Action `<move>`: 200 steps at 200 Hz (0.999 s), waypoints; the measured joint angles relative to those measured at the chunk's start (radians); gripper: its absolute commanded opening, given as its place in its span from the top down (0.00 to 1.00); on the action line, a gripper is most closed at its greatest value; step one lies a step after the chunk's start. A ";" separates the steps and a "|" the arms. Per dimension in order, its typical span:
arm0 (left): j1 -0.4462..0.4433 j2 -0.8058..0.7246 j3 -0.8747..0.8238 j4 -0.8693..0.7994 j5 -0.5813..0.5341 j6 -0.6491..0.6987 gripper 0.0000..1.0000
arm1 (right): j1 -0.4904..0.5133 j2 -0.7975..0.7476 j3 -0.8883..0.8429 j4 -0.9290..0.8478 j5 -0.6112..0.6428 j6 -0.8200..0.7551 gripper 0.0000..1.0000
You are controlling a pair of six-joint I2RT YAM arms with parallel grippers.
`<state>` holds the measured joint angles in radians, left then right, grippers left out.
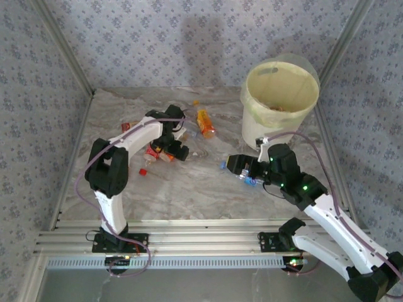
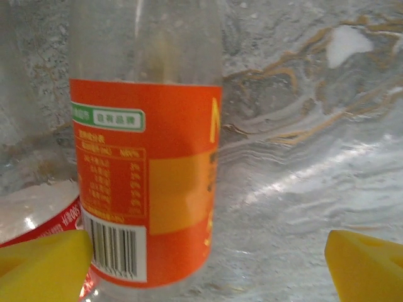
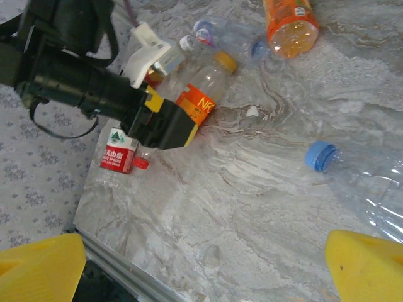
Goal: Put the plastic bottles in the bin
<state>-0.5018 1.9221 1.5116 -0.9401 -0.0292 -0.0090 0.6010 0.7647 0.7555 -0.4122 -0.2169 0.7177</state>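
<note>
Your left gripper (image 2: 208, 267) stands open, an orange-labelled bottle (image 2: 151, 189) between its jaws. Your right gripper (image 3: 204, 264) is also open, a blue-capped clear bottle (image 3: 371, 182) near it.

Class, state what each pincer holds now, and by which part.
Nothing is held. The left pincer stands open around an orange-labelled bottle, unclamped; the right pincer is open, empty.

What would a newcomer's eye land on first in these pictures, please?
The large white bin with its pale yellow-green liner stands out at the far right of the table. An orange-filled bottle lies near the far middle, left of the bin. The left wrist view has an orange-labelled clear bottle close up.
</note>
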 measured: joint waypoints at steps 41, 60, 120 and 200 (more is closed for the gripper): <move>0.000 0.045 0.014 -0.001 -0.056 0.009 0.11 | 0.025 0.000 -0.003 0.009 0.005 -0.003 0.00; 0.000 0.058 0.019 -0.001 -0.069 0.009 0.13 | 0.034 0.000 -0.009 0.014 0.013 -0.003 0.00; -0.003 0.095 0.019 -0.003 -0.073 0.007 0.31 | 0.063 0.000 -0.034 0.028 0.039 -0.002 0.00; -0.036 -0.003 -0.078 0.029 0.006 -0.054 0.48 | 0.087 -0.013 -0.072 0.051 0.053 0.047 0.03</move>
<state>-0.5377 1.9190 1.4338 -0.9108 -0.0231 -0.0631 0.6880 0.7521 0.6838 -0.3607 -0.1635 0.7643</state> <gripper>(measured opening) 0.559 0.981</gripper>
